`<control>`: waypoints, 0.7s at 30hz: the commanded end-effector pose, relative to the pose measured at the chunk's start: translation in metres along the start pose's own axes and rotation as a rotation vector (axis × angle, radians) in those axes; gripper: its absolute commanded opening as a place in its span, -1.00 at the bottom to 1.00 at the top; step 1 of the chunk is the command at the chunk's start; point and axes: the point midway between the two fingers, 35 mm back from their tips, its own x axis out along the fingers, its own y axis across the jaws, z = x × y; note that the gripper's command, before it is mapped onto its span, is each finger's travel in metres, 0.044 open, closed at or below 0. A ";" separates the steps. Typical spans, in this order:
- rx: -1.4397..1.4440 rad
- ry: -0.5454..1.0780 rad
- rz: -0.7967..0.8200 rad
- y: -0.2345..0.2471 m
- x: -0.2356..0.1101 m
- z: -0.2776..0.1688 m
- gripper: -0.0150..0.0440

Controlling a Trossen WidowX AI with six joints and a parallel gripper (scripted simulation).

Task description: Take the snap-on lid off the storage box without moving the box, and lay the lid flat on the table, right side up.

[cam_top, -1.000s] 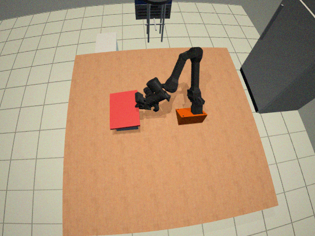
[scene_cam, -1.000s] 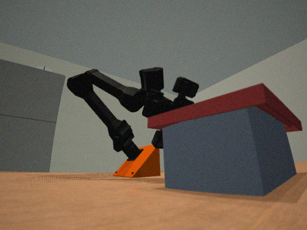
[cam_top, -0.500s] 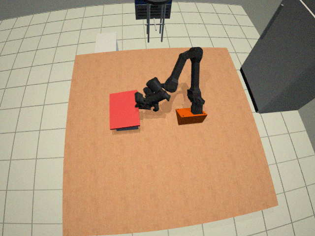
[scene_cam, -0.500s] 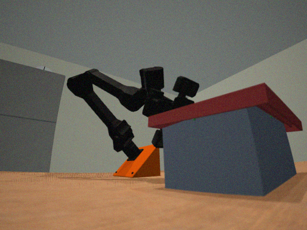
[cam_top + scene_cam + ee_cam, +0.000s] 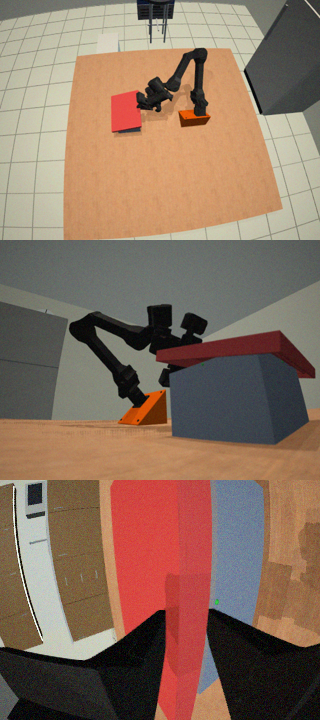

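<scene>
The red lid (image 5: 125, 112) (image 5: 219, 348) (image 5: 145, 545) lies over the blue storage box (image 5: 129, 130) (image 5: 219, 400) (image 5: 237, 545), right side up but tilted. In the exterior view, its arm-side part stands raised off the box rim, with a gap under it, while the near right part is still low against the box. The box stands upright on the table. My gripper (image 5: 139, 101) (image 5: 185, 617) is shut on the lid's arm-side edge, with one finger on each side of that edge in the wrist view. In the exterior view a black fingertip shows below the lid's edge, next to the box.
The orange wedge base (image 5: 192, 121) (image 5: 155, 407) of the arm stands on the wooden table (image 5: 168, 180) (image 5: 103, 454), to the right of the box in the top view. A large grey cabinet (image 5: 286, 64) (image 5: 28, 369) stands beyond the table.
</scene>
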 end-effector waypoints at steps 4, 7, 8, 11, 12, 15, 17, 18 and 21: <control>0.004 -0.005 0.001 0.010 -0.004 0.001 -0.49; 0.004 -0.005 0.001 0.014 -0.006 0.001 -0.49; 0.004 -0.004 0.001 0.015 -0.006 0.001 -0.49; 0.004 -0.004 0.001 0.019 -0.008 0.001 -0.49; 0.004 -0.004 0.001 0.020 -0.008 0.001 -0.49; 0.004 -0.004 0.001 0.025 -0.009 0.001 -0.49; 0.004 -0.004 0.001 0.028 -0.010 0.001 -0.49; 0.004 -0.004 0.001 0.029 -0.010 0.001 -0.49; 0.004 -0.004 0.001 0.033 -0.011 0.001 -0.49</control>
